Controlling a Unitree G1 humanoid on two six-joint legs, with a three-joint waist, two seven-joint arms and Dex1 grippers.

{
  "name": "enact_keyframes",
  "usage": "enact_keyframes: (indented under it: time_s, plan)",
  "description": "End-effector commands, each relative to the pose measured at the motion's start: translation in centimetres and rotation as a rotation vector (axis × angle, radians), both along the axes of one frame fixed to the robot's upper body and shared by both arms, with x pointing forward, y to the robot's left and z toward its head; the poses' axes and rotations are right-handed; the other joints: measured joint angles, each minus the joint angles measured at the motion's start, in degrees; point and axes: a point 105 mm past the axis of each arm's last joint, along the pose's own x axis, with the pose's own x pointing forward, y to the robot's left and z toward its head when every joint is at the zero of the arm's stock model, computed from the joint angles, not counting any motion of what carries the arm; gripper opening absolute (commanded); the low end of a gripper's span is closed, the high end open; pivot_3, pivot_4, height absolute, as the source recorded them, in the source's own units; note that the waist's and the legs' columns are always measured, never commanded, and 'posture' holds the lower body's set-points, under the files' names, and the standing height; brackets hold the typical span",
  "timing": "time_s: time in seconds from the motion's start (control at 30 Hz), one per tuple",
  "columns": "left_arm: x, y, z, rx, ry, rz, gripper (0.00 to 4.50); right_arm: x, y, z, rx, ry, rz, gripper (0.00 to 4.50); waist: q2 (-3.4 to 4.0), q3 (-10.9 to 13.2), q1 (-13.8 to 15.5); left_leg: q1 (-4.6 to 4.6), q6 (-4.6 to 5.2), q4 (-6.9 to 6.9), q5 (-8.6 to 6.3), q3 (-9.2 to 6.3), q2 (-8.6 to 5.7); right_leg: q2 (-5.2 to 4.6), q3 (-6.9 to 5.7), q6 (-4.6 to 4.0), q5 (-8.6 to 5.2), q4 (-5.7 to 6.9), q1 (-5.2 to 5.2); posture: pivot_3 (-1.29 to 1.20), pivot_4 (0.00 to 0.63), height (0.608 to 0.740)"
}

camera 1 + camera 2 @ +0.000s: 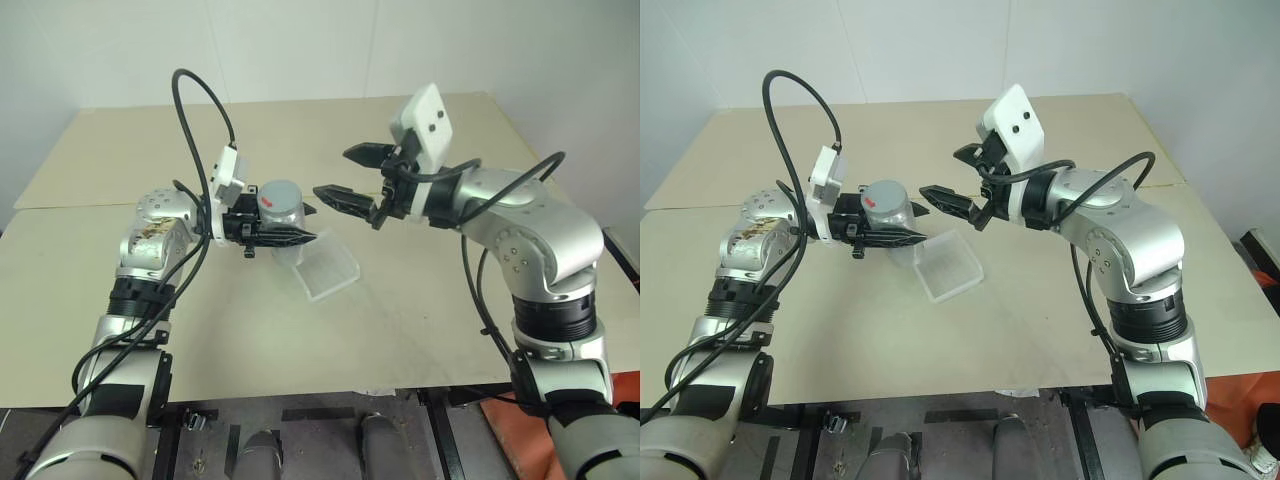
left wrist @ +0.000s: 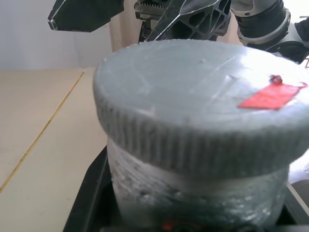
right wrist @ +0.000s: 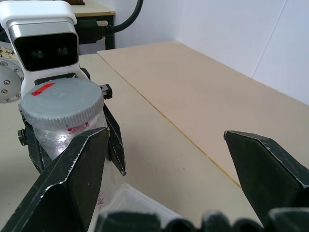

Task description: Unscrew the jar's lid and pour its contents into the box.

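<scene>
The left gripper [image 1: 283,229] was clamped on the jar [image 1: 283,217], holding it upright above the table [image 1: 420,300], over the middle of the surface and well clear of every edge; its black fingers [image 3: 114,141] pressed the clear wall on either side, below the cap; the lid [image 1: 280,196], grey and ribbed round its rim, sat screwed on top of the jar, its small red mark [image 2: 268,95] facing up; the contents could not be made out through the jar's wall. The right gripper [image 1: 349,172] hung in the air just beside the jar, on its right, jaws spread wide and grasping nothing; it pointed toward the lid without touching it. The box [image 1: 327,268] lay flat on the table, below and a little right of the held jar, nearer the front edge than the back, apart from both grippers.
</scene>
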Motion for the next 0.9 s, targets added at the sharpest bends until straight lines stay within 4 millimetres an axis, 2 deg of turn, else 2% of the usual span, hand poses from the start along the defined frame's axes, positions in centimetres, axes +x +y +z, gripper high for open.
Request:
enact_keyframes:
  time_s: [0.03,0.13,0.27,0.6,0.9]
  plan:
    - [-0.3,0.0,1.1,-0.012,-0.042,-0.011,1.96,-1.5,-0.4,1.4,0.017,-0.046,0.046,4.44,0.0,0.0,0.01,-0.01,0.0,0.0,0.0,0.0,0.0,0.0,0.0,0.0,0.0,0.0,0.0,0.0,0.15,0.74]
    - [-0.1,0.0,1.1,-0.011,-0.042,-0.005,1.96,-2.8,0.2,1.9,0.026,-0.045,0.117,4.44,0.0,0.0,-0.04,0.0,0.0,0.0,0.0,0.0,0.0,0.0,0.0,0.0,0.0,0.0,-0.01,0.0,0.15,0.74]
    - [0.1,-0.4,1.1,-0.015,-0.04,-0.011,1.96,-4.2,2.0,1.9,0.029,-0.038,0.193,4.44,0.0,0.0,-0.1,0.04,0.01,0.0,0.0,0.01,0.01,0.01,0.0,0.0,0.0,0.01,0.0,0.0,0.15,0.74]
    - [-0.1,-0.7,1.1,-0.007,-0.05,-0.033,1.96,-2.8,5.0,1.1,-0.008,-0.011,0.148,4.44,0.0,0.0,-0.03,0.02,-0.01,0.0,0.01,-0.01,0.0,0.01,0.0,0.0,0.0,0.03,-0.01,0.0,0.15,0.74]
    - [-0.2,-0.3,1.1,-0.001,-0.053,-0.023,1.96,-2.7,6.0,1.0,-0.003,0.0,0.167,4.44,0.0,0.0,-0.05,0.02,-0.01,0.0,0.0,-0.02,0.01,0.01,0.0,0.0,0.0,0.04,-0.02,0.0,0.15,0.74]
